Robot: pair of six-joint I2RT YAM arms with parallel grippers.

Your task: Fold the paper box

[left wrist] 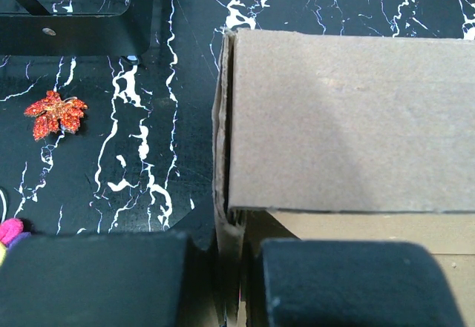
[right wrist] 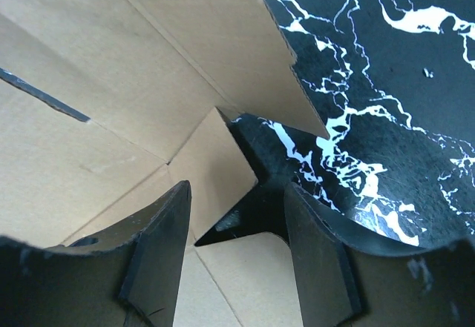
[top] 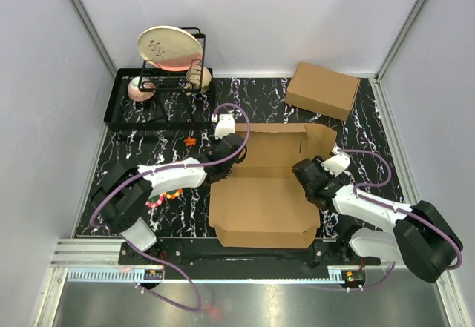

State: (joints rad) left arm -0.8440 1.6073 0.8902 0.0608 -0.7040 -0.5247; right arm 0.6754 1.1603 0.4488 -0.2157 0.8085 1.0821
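Paper box (top: 260, 201) at centre of table (top: 371, 156), between both arms, partly folded, near wall raised. Left end effector (left wrist: 223, 260) clamped narrow on left wall of box, near far corner. Right end effector (right wrist: 236, 216) at right side of box, fingers apart, gripping nothing, small cardboard tab just beyond gap.

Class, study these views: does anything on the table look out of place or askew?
A red glitter leaf lies loose left of the paper box, unrelated to folding. The finished box behind sits askew.
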